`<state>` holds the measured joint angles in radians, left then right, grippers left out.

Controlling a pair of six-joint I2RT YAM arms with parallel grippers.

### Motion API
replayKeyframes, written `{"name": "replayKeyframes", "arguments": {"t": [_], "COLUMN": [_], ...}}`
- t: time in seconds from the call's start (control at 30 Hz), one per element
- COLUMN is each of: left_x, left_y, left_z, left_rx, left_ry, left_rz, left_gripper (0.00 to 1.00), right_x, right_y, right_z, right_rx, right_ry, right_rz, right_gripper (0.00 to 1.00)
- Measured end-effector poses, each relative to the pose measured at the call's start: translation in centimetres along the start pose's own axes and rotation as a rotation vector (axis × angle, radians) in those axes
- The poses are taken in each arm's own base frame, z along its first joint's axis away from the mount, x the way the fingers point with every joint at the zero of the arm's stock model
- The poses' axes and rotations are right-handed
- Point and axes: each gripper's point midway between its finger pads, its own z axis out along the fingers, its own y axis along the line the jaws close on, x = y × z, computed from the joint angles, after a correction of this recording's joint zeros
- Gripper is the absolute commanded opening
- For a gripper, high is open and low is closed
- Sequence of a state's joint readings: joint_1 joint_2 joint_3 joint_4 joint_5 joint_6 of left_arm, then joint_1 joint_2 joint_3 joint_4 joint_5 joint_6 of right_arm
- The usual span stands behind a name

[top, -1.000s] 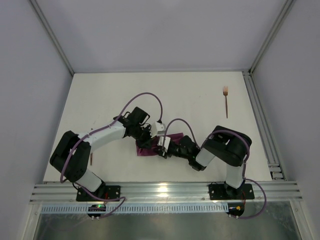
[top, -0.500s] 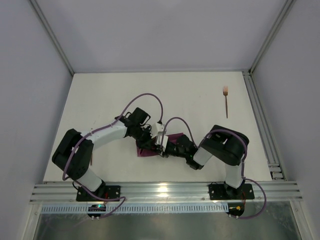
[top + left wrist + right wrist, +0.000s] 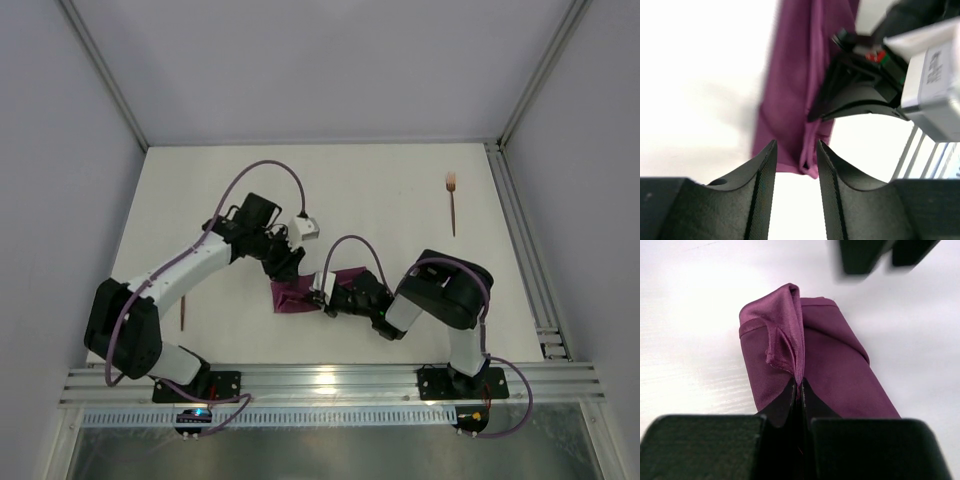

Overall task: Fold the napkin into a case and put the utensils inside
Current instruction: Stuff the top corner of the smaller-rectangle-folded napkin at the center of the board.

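Now folding step, nearly done: right gripper [image 3: 799, 390] pinches raised fold of napkin [image 3: 295, 296], between arms; left gripper [image 3: 795, 147] spread at cloth's end, holding nothing. Next: open layer, fetch fork [image 3: 453, 205] far right.

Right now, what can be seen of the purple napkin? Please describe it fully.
The napkin is plain maroon-purple soft cloth, folded into a narrow layered bundle. It lies on the white table near the front, between the two arms. The right gripper is shut on a fold of the top layer, which stands up as a ridge with a hemmed edge. The left gripper is open at the other end and does not grip the cloth.
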<state>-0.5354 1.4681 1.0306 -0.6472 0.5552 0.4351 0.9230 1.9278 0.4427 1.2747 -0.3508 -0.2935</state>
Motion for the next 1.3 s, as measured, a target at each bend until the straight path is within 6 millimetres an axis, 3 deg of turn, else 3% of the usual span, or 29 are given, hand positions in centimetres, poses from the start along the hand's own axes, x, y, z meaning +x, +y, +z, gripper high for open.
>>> {"name": "replayKeyframes", "arguments": {"t": [0.1,0.2,0.4,0.5,0.7,0.8,0.9,1.03,1.17,1.3], "left_x": [-2.7,-2.5,1.6,3.6,4.4,4.8,5.6,5.9,5.9,6.0], "left_y": [1.9,3.5,3.6,2.8,2.6,2.6,3.3,4.4,4.9,4.7], "left_z": [-2.5,-3.1,0.5,2.0,3.6,4.2,4.8,5.0,4.8,4.6], "left_rx": [-0.1,-0.185,-0.216,-0.208,-0.22,-0.227,-0.251,-0.31,-0.347,-0.349], "left_ry": [-0.064,-0.048,0.129,0.206,0.254,0.274,0.307,0.315,0.305,0.299], "left_rz": [-0.022,-0.047,-0.043,-0.028,0.01,0.021,0.023,0.025,0.034,0.032], "left_gripper": [0.27,0.24,0.28,0.37,0.5,0.5,0.43,0.19,0.14,0.01], "right_x": [0.7,0.7,0.7,0.7,0.7,0.7,0.7,0.6,0.5,0.4], "right_y": [0.2,0.2,0.1,0.1,0.0,0.0,0.0,0.0,0.0,0.1], "right_z": [-0.1,0.0,0.1,0.1,0.0,0.0,0.0,0.0,0.0,0.0], "right_rx": [-0.002,0.0,0.002,0.005,0.01,0.012,0.013,0.012,0.012,0.007], "right_ry": [0.011,0.005,0.0,0.001,0.002,0.002,0.002,0.0,-0.001,0.001], "right_rz": [0.004,0.002,0.001,0.001,0.009,0.011,0.014,0.018,0.021,0.027], "right_gripper": [0.04,0.04,0.04,0.04,0.04,0.04,0.04,0.04,0.04,0.04]}}
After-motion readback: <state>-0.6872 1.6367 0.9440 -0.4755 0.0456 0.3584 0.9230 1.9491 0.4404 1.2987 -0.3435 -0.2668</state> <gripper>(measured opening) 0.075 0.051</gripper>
